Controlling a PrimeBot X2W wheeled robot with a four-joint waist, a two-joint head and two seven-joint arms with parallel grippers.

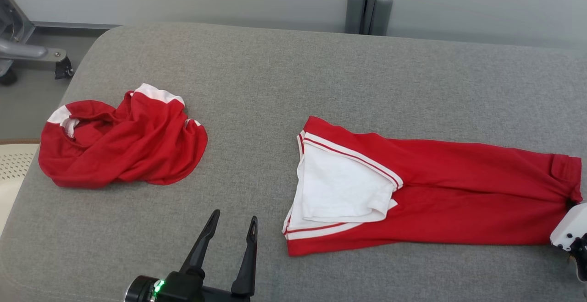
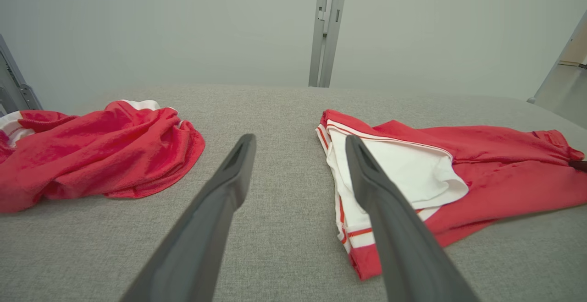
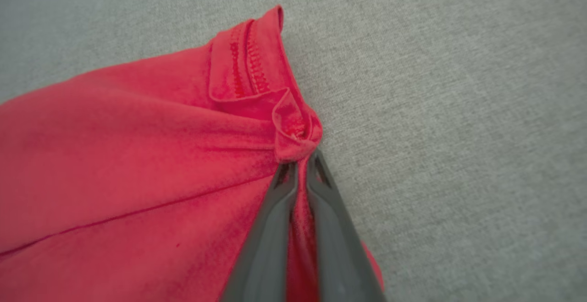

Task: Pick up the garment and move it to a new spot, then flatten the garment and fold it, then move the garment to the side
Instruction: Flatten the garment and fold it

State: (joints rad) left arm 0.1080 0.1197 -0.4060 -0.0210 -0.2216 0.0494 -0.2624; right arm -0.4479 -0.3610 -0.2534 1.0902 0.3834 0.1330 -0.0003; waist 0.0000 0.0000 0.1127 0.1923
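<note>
The garment (image 1: 458,192) is red with white striped trim and a white panel, and it lies stretched out on the right half of the grey padded table (image 1: 293,73). My right gripper (image 3: 300,162) is shut on a bunched bit of the garment's (image 3: 137,155) red hem at its far right end; its white housing (image 1: 570,228) shows at the right edge of the head view. My left gripper (image 1: 234,217) hovers open over bare table near the front edge, just left of the garment's (image 2: 504,169) white end, with nothing between its fingers (image 2: 220,201).
A second red garment (image 1: 121,141) with white trim lies crumpled on the table's left side. A grey post (image 1: 368,4) stands behind the table. A metal frame on castors (image 1: 27,52) and a cream perforated object (image 1: 11,164) are off the left edge.
</note>
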